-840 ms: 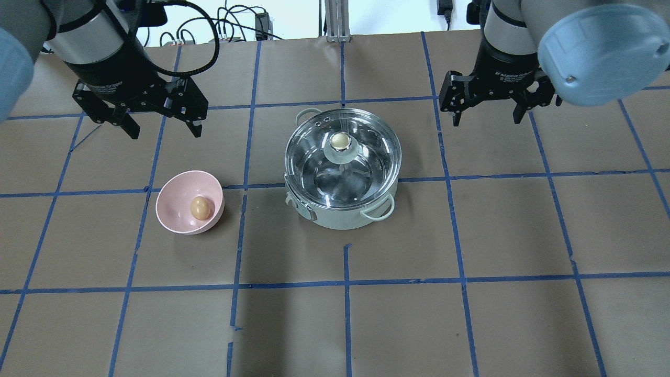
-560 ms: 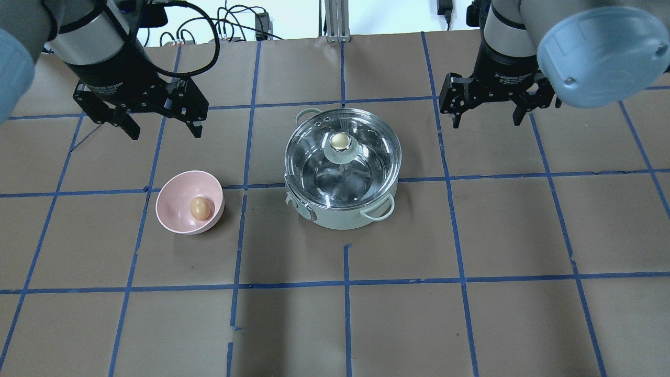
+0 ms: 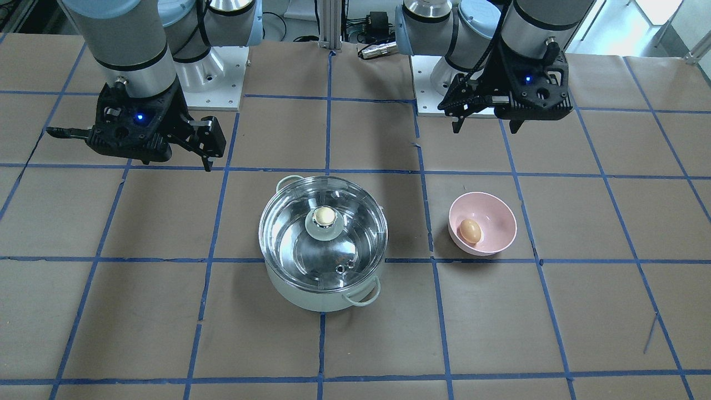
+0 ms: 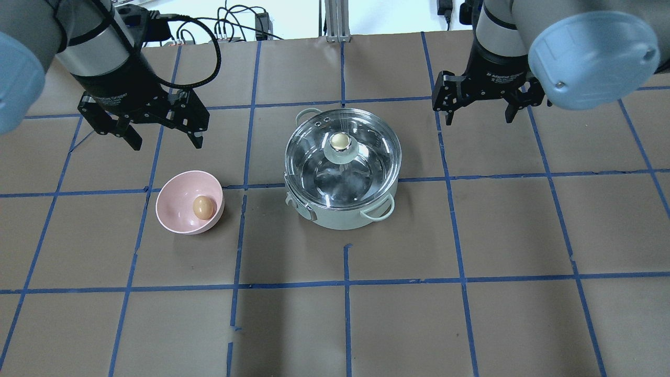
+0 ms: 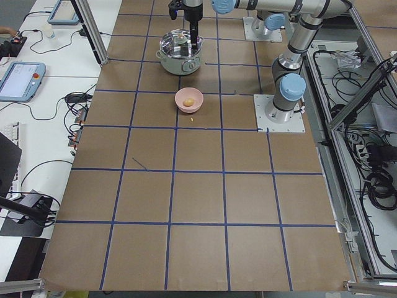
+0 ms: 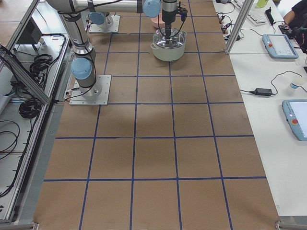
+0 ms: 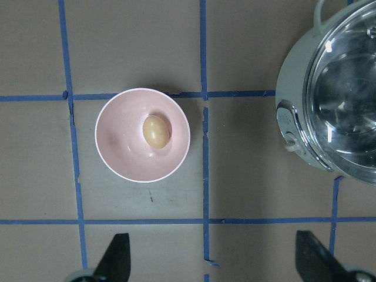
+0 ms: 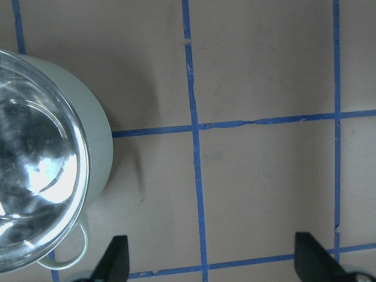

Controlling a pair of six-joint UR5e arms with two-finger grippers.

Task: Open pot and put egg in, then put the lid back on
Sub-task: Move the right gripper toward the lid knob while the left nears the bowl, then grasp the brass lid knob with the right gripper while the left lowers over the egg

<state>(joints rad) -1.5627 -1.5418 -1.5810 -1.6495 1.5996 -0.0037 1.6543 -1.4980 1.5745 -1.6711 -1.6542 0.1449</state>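
Standing by the brown paper counter (image 4: 471, 324), I counted one pot (image 4: 340, 219), one lid (image 4: 366, 157), one egg (image 4: 203, 207), one bowl (image 4: 175, 209) and two arms, each ending in two black fingers (image 7: 117, 258). Blue tape (image 4: 345, 283) ruled the counter into squares.

The pot was round and wide, matte mint green outside and mirror-bright steel within, with two thin loop handles (image 4: 378, 209) on opposite sides. The lid was round clear glass, seated flat on the pot's rim, its rounded gold knob (image 4: 340, 140) pointing straight up. The bowl was smooth, pale pink and deep.

The egg, tan and oval, lay on its side in that bowl, a little toward the pot side of the hollow. Its long axis ran roughly crosswise to the line between the left jaws' two fingers.

The left arm (image 4: 91, 47) hung over the counter with the left jaws spread wide and empty, pointing down. Bowl and egg lay lower, out ahead of them and nearer one finger, touching neither. The right arm (image 4: 494, 36) carried the right jaws wide apart too, empty and aimed down. The pot stood between the two sets of jaws, off to the side of each and clear of both.
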